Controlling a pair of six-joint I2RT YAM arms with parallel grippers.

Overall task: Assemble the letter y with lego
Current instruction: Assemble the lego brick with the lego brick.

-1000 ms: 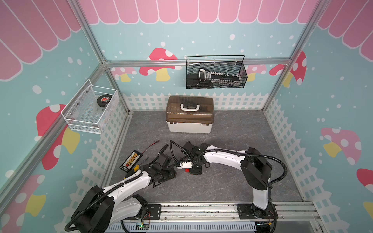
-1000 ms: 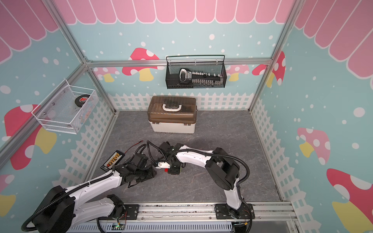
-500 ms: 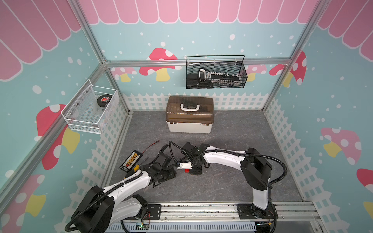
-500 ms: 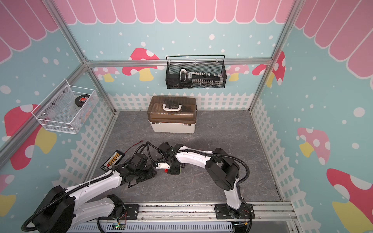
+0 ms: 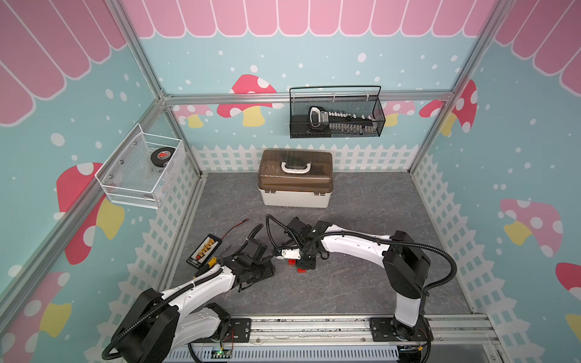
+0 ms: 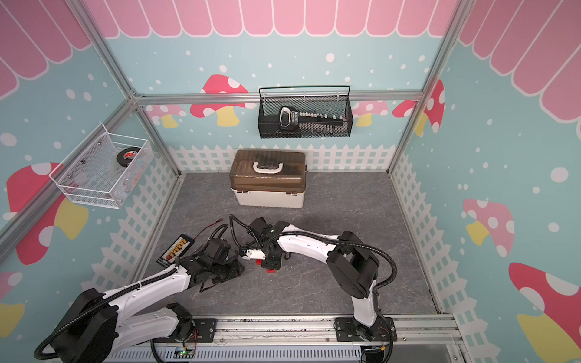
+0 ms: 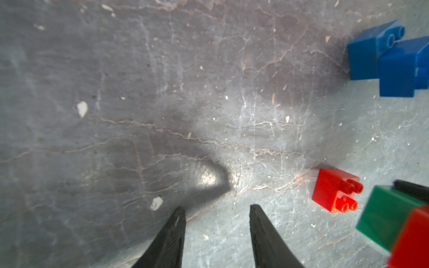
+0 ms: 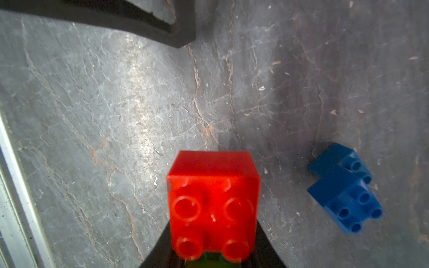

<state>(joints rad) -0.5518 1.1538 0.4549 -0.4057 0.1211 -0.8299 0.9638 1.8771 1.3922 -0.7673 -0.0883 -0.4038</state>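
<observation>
Jaws: right gripper (image 8: 213, 246) clamped on one red-and-green stack (image 8: 213, 197); left gripper (image 7: 217, 207) part-open, empty; loose: two blue bricks (image 7: 366, 55), one red brick (image 7: 332, 189)

Both top views hang high at the front of the booth, side by side, looking down and back over the grey floor (image 5: 361, 283) to the toolbox (image 5: 295, 182) by the far wall, so they share nearly everything. The left wrist camera sits low and close to the floor, looking out past its own black fingertips (image 7: 171, 236). The right wrist camera, just as close, looks over the red and green bricks (image 8: 213, 185) held right in front of it, and both wrist views catch the same two blue bricks (image 7: 383, 55).
</observation>
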